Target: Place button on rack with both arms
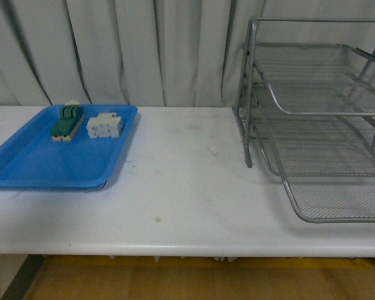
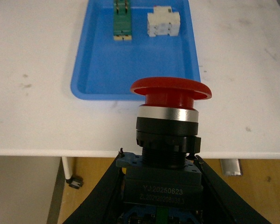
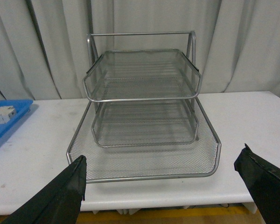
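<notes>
In the left wrist view my left gripper (image 2: 161, 186) is shut on the button (image 2: 170, 112), gripping its black boxy body; the red mushroom cap points away from the wrist, off the table's front edge, in line with the blue tray (image 2: 135, 70). The silver three-tier wire rack (image 1: 319, 119) stands at the right of the white table and shows head-on in the right wrist view (image 3: 144, 116). My right gripper (image 3: 163, 175) is open and empty, its fingers spread wide in front of the rack's bottom tier, off the table's front edge. Neither arm shows in the front view.
The blue tray (image 1: 50, 156) sits at the table's left and holds a green-and-cream component (image 1: 65, 122) and a white terminal block (image 1: 105, 125). Grey curtains hang behind the white table (image 1: 187, 181). A wooden floor shows below the front edge.
</notes>
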Tool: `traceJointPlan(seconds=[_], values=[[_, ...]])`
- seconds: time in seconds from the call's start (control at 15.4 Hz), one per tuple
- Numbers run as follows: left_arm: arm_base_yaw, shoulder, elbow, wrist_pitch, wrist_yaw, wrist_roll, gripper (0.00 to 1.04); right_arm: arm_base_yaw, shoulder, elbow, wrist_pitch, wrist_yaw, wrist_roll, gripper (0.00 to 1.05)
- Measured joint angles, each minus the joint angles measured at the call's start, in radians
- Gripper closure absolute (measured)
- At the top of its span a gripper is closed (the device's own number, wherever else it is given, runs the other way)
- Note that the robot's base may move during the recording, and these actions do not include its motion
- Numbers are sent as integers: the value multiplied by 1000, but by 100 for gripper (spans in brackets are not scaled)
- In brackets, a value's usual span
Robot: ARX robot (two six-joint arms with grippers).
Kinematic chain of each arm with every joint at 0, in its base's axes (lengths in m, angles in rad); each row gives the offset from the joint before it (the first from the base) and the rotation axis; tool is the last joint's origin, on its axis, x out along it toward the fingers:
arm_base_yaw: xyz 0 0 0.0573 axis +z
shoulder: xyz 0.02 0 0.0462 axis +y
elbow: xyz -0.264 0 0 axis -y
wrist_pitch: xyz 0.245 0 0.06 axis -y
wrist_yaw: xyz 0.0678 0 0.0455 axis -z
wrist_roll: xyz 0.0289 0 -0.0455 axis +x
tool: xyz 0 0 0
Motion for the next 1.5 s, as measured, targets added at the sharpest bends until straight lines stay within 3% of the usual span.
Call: traceJointPlan(seconds=[0.13,1.5], values=[[6,-204,-18,-129,-24,0,69,0,0,0,0,0,0,6],[10,-203,-27,-127,-29,0,69,0,0,0,0,0,0,6]])
